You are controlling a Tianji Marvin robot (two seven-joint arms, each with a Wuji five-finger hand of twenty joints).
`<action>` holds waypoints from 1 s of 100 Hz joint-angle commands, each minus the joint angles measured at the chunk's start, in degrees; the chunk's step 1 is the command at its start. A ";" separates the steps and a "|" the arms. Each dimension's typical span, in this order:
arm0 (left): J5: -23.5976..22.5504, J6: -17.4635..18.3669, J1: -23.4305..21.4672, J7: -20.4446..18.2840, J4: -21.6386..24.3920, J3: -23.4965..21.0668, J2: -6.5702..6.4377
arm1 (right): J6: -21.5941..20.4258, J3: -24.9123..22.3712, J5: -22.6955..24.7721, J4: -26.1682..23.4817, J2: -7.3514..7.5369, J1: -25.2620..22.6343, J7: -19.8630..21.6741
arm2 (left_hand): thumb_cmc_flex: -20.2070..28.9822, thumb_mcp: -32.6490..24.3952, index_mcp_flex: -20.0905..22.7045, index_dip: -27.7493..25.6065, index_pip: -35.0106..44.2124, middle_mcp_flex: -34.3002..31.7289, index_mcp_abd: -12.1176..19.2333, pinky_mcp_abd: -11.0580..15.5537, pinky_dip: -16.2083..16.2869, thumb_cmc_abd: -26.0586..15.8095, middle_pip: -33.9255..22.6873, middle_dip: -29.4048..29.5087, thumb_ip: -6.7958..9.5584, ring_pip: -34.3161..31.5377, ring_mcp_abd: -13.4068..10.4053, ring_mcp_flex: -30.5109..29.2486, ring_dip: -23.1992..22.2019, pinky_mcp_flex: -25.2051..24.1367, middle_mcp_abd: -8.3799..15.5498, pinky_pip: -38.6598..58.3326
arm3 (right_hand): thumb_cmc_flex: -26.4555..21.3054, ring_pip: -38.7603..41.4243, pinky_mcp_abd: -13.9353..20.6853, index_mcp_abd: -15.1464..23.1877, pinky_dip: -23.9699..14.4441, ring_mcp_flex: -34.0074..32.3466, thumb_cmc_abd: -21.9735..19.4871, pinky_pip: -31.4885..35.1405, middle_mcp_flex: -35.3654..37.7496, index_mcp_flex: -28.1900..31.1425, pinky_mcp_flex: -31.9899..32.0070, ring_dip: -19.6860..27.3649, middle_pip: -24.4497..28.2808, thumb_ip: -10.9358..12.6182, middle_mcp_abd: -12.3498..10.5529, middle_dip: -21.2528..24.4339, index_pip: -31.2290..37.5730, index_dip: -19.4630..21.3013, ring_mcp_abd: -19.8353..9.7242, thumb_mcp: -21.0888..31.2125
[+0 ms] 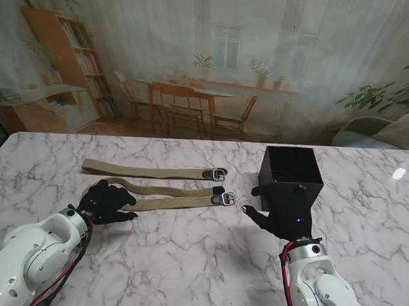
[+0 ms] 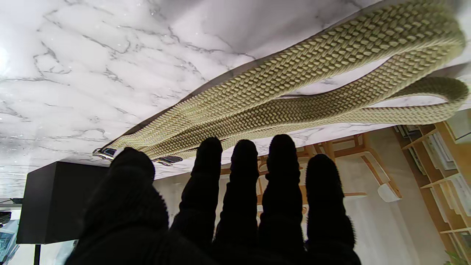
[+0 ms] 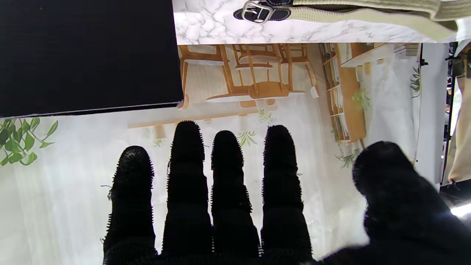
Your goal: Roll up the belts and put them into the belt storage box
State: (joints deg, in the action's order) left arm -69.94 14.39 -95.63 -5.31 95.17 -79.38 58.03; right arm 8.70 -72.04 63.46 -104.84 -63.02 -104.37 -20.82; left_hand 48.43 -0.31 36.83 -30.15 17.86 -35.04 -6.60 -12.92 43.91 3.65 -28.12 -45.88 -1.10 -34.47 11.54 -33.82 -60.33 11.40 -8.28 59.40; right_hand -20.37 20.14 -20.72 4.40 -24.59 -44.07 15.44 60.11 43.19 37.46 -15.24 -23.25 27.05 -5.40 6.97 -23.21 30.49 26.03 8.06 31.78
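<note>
Right hand (image 1: 282,210) fingers spread, holding nothing | left hand (image 1: 106,201) fingers spread by folded belt (image 1: 168,196)

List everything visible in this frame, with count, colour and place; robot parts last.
flat belt: one, khaki woven with dark buckle end, lying straight, farther from me.
folded belt: one, khaki woven, doubled over, nearer to me, buckles toward the box.
belt storage box: one, black, open top, right of the belts.
table: one, white marble pattern.
backdrop: one, printed dining room scene, behind the table.
left hand: black glove, at the folded belt's looped end, fingers apart.
right hand: black glove, open, in front of the box.
</note>
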 commanded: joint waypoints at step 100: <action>-9.29 0.33 4.06 0.66 -8.18 -4.23 -1.45 | -1.05 -1.96 -0.60 0.09 -0.50 -0.98 -2.40 | 1.24 1.26 -5.20 2.58 -5.37 13.09 3.60 -2.17 -5.64 3.17 22.18 26.36 0.70 19.12 0.31 8.61 25.21 -6.98 -1.35 -12.96 | -0.99 -1.65 -1.85 0.63 0.00 2.11 -0.75 -1.61 -2.25 -0.34 2.07 0.99 0.02 1.47 1.27 0.18 -0.65 1.51 1.04 -0.88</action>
State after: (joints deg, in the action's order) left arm -78.58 15.60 -92.29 -3.36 88.60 -84.40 56.76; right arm 7.41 -73.99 62.85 -104.78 -63.31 -104.98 -23.19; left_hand 47.97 0.26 32.93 -28.20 13.56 -25.38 -4.43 -13.15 38.98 5.47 -7.17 -20.60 -1.10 -17.05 11.23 -26.86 -35.94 5.72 -9.47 48.14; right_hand -20.38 20.14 -20.73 4.40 -24.58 -44.23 15.44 59.42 42.12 37.46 -14.34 -23.15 27.05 -5.39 7.41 -23.11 30.49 26.09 8.08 31.78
